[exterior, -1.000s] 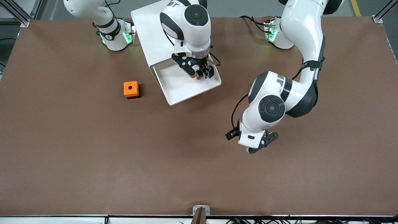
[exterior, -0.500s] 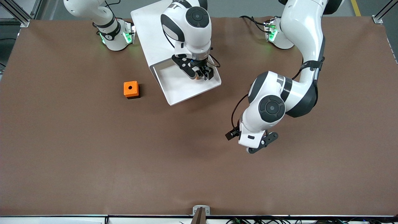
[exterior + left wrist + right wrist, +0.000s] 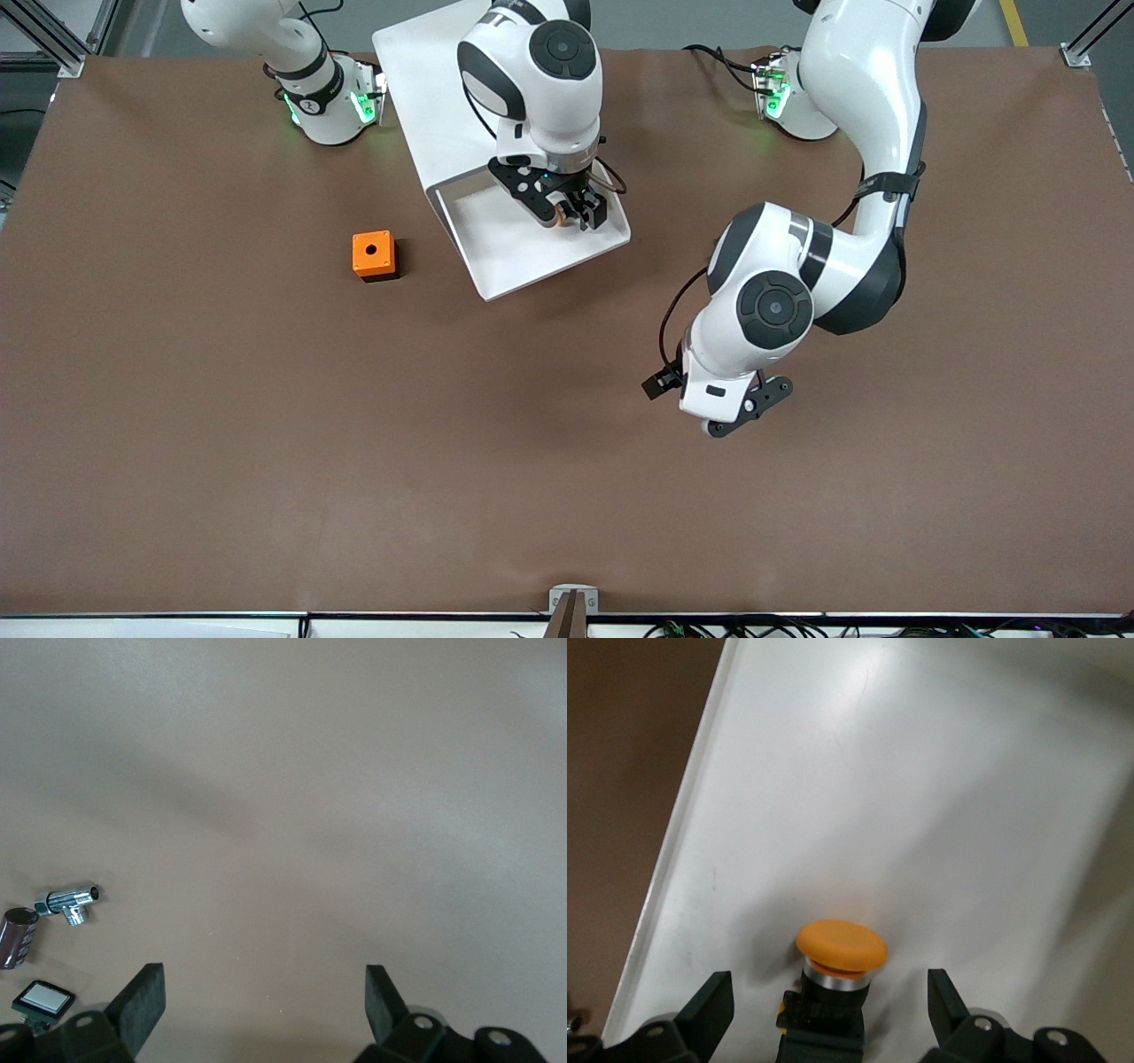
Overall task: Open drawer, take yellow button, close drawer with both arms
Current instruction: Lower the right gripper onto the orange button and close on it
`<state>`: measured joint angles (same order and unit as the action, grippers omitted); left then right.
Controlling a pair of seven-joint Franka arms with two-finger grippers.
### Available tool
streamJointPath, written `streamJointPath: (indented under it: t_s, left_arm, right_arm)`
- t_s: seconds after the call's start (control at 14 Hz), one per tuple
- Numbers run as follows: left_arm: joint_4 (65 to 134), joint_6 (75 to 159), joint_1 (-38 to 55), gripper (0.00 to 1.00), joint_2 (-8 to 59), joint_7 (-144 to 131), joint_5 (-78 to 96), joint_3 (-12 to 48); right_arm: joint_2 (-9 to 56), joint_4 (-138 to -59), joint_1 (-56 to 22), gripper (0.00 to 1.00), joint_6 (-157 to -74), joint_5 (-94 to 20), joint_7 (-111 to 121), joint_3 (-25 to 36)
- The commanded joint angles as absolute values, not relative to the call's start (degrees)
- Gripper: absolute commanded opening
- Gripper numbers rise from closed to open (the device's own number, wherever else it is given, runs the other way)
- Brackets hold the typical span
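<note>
At the robots' end of the bench (image 3: pixel 221 425), the front view shows the drawer (image 3: pixel 523 252) pulled out of the white cabinet (image 3: pixel 425 89), so the opening step is judged complete. The right claw (image 3: pixel 574 211) is down inside the drawer tray, with a glimpse of orange between its fingers. The left claw (image 3: pixel 709 412) hangs over bare bench toward the left arm's end, well apart from the drawer; that arm waits. An orange cube (image 3: pixel 373 254) with a hole sits on the bench beside the drawer, toward the right arm's end.

In the left wrist view, the left claw (image 3: pixel 264 1001) is spread with nothing between its fingers. Beside it on the bench lie a small chrome fitting (image 3: pixel 69 902), a dark cylinder (image 3: pixel 16 939) and a small black-and-white part (image 3: pixel 42 999).

In the right wrist view, the button (image 3: pixel 837 970) lies on the drawer floor (image 3: pixel 921 815), orange cap showing, between the spread fingers of the right claw (image 3: pixel 831 1001). The fingers stand clear of the button on both sides; no pinch is made.

Judgement: the button is framed but not yet seized. Gripping, lifting out and closing the drawer remain.
</note>
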<state>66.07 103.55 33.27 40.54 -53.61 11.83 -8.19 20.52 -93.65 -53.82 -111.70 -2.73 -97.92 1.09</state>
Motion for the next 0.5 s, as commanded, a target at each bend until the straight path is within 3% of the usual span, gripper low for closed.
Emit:
streamJointPath:
  t_s: [0.0, 0.29, 0.43]
  left_arm:
    - [67.5, 104.2, 33.8, 0.99, 39.3, -53.1, 10.5, -8.7]
    - [67.5, 104.2, 33.8, 0.99, 39.3, -53.1, 10.5, -8.7]
    - [67.5, 104.2, 33.8, 0.99, 39.3, -53.1, 10.5, -8.7]
  right_arm:
    - [21.9, -92.2, -54.8, 0.96, -111.4, -1.6, -99.2, 1.6]
    - [22.2, -92.2, -54.8, 0.95, -112.0, -1.7, -100.0, 1.6]
    - [22.2, -92.2, -54.8, 0.89, -112.0, -1.8, -100.0, 1.5]
